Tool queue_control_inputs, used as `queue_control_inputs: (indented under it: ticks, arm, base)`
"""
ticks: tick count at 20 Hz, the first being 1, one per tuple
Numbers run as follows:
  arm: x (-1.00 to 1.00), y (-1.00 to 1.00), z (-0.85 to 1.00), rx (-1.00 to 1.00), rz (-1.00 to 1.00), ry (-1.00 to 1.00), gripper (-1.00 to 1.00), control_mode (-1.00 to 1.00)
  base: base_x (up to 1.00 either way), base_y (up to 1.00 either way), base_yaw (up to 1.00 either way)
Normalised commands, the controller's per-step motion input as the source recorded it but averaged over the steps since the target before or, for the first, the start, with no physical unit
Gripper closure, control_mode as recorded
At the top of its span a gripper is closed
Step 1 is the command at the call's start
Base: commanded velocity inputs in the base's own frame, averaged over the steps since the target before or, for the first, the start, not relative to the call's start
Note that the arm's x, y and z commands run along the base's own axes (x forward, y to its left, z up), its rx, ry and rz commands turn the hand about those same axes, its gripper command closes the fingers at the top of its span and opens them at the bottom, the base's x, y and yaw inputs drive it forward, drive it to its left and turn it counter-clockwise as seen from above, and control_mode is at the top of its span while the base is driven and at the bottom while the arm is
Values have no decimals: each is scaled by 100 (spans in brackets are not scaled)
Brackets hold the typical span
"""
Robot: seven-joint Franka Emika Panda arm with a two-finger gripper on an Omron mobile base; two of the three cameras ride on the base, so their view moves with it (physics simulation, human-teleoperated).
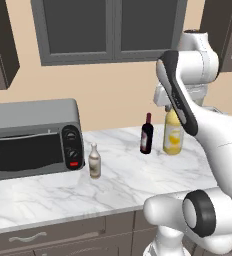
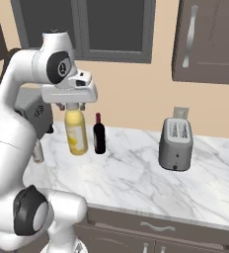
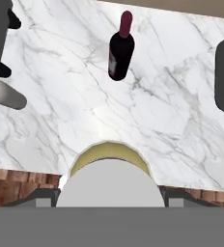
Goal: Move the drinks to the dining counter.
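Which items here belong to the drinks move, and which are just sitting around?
Job items:
yellow juice bottle, under the gripper
dark red-brown bottle
small beige bottle

Bystanders:
toaster oven
grey toaster
wall outlet

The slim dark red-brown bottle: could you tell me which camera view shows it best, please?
The hand view: the slim dark red-brown bottle appears whole against bare marble, cap to base. The left base view shows it upright beside the yellow juice bottle, smaller. The right base view also shows it whole, small.
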Motion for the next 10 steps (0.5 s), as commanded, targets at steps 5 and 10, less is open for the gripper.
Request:
queue_control_inputs:
  ticks: [5,10]
  arm:
    - [-9,1,33,-4,0,-5,100,-100]
    - [-21,7,3,-5,0,-30,100,-100]
  base:
    - [0,0,0]
    - [0,0,0]
